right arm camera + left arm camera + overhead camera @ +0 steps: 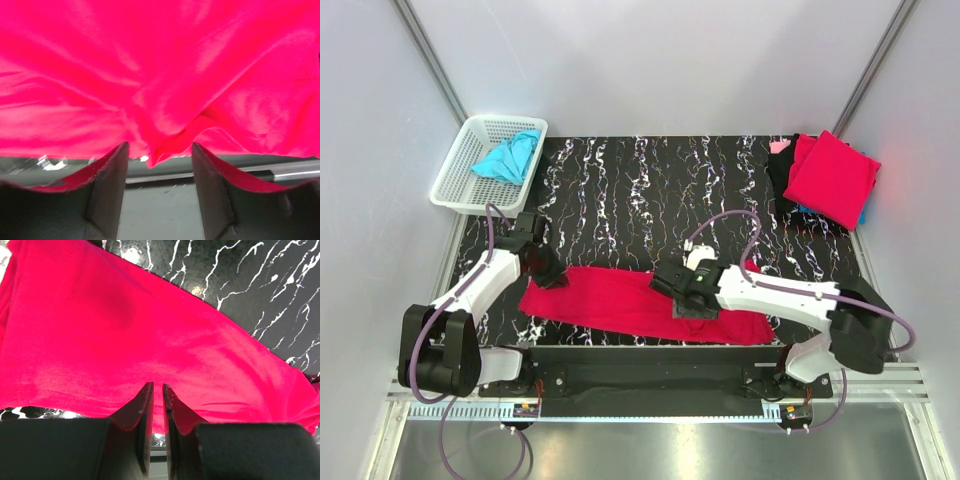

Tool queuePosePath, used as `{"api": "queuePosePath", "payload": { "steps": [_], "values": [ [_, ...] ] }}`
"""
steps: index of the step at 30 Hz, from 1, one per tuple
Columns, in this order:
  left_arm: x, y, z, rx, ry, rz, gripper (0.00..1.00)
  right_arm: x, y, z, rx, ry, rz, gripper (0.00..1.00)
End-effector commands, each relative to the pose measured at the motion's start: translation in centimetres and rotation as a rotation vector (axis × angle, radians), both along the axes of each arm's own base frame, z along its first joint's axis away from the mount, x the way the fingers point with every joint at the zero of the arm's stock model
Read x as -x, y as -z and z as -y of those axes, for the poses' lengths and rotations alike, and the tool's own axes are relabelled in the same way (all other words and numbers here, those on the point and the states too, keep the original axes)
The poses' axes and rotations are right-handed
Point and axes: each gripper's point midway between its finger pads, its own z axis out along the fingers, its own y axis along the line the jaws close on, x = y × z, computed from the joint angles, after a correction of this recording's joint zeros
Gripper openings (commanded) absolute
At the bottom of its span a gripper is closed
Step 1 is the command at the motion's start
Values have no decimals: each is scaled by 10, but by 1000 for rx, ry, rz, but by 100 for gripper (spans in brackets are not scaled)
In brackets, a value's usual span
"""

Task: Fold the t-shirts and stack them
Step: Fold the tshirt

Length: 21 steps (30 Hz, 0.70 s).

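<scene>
left arm reaches forward from its base with the elbow folded, its left gripper [549, 270] down at the left end of the crimson t-shirt [620, 305] – in the left wrist view the fingers [140, 407] stand almost together with only a sliver of gap over the shirt's near hem, and whether any cloth is caught in that sliver cannot be told. the right arm stretches leftward low across the bench [650, 190], its right gripper [692, 300] sitting on the shirt right of the middle; its fingers [112, 170] are spread wide, and a puckered point of the red hem hangs in the gap between them, not pinched by either. the crimson t-shirt lies as a long band along the near edge of the bench. at the far left corner a white lattice basket [450, 195] holds a crumpled turquoise t-shirt [508, 158]. at the far right a folded red t-shirt [832, 178] tops a small pile – black, pink and blue cloth show at its edges.
</scene>
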Motion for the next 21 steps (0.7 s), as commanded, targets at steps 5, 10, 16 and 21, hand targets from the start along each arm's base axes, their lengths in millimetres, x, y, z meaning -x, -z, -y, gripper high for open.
{"api": "queuePosePath", "payload": {
  "steps": [5, 10, 16, 21],
  "values": [
    [-10, -15, 10, 41, 45, 67, 17, -23, 25, 39, 103, 126, 2, 39],
    [-8, -13, 10, 38, 46, 61, 17, -38, 21, 59, 59, 161, 14, 21],
    [-9, -13, 12, 39, 48, 57, 17, -29, 32, 54, 27, 144, -61, 15],
    [-10, -13, 12, 37, 46, 59, 17, -13, 38, 57, -14, 173, -104, 13]
  ]
}}
